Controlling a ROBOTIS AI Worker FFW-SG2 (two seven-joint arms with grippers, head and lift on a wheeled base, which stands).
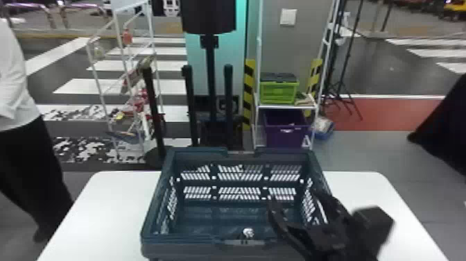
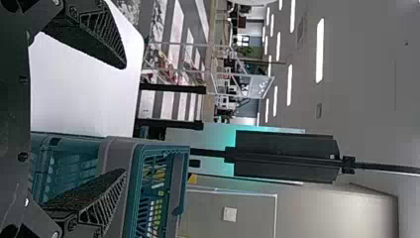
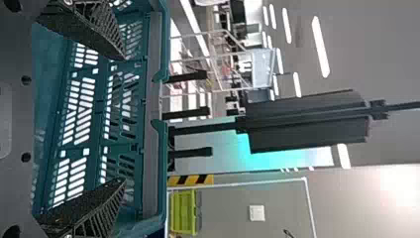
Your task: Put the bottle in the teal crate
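Teal crate (image 1: 183, 248): on tabletop (image 1: 86, 215), top open for receiving. Probable bottle (image 1: 248, 233), white part showing: inside, near wall. My right gripper (image 1: 294, 200): spread wide, empty, over crate, likely for release. Left gripper (image 2: 123, 119): wide, empty.

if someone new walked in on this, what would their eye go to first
Most likely the big teal crate, standing open on the white table. Next, the black right gripper, its fingers spread over the crate's right side. Behind them, a glowing turquoise panel and, farther right on a white shelf, a lime-green box might stand out too.
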